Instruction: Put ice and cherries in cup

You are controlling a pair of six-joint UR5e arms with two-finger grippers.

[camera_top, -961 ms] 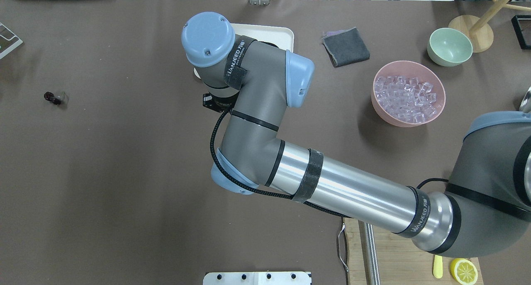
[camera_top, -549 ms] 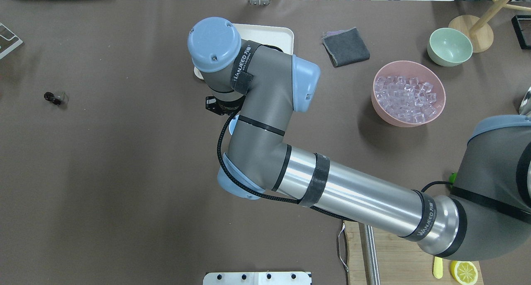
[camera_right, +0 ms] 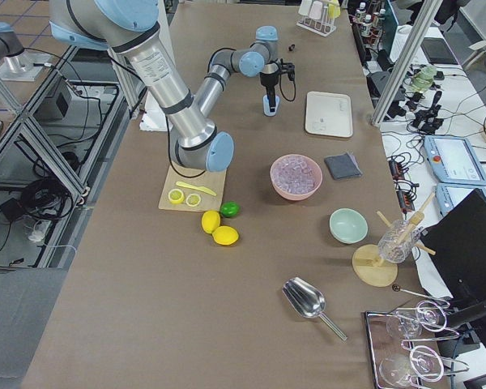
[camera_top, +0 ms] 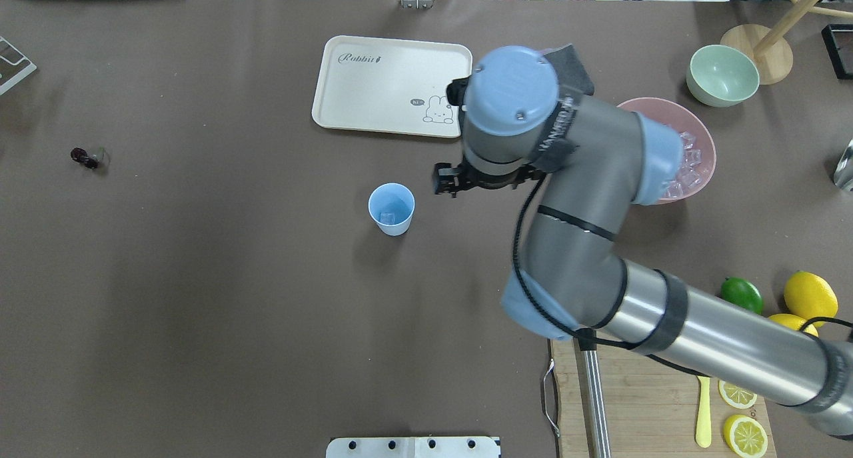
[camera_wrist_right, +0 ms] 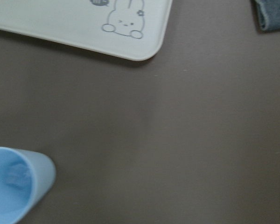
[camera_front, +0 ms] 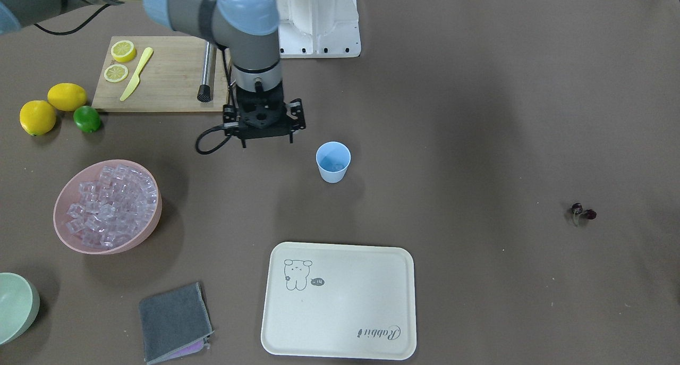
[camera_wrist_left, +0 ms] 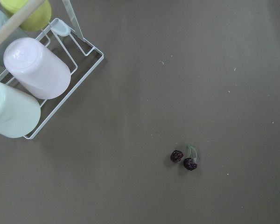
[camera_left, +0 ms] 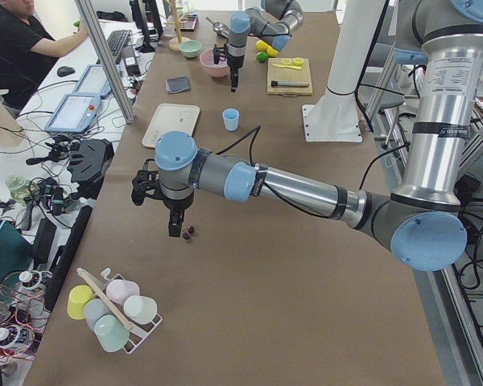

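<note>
The right arm (camera_top: 666, 325) reaches in from the overhead view's right with its elbow bent and its wrist turned straight down. The right gripper (camera_front: 264, 135) hangs over the bare table (camera_front: 478, 115) near the cup (camera_top: 391, 208), on the side towards the pink bowl (camera_front: 57, 221) and not above the cup. Its fingers are spread wide. The left arm (camera_left: 290, 186), seen only from the table's end, stretches across the table with its wrist down. The left gripper (camera_left: 175, 232) points at the table just beside the cherries (camera_wrist_left: 184, 158), and how far its fingers are parted cannot be judged

In the overhead view the right arm covers part of the pink bowl and most of the grey cloth (camera_front: 172, 322). A cream tray (camera_front: 340, 312) with a rabbit drawing lies near the cup on the operators' side. A cutting board (camera_front: 164, 73) carries lemon slices and a yellow knife. A wire rack (camera_wrist_left: 79, 60) of upturned cups lies near the cherries

The pink bowl is heaped with ice (camera_front: 109, 203). A green bowl (camera_front: 16, 306) stands beyond it. The cup stands upright with one clear cube at its bottom. The cherries lie on the table, well apart from the cup, towards the robot's left end
</note>
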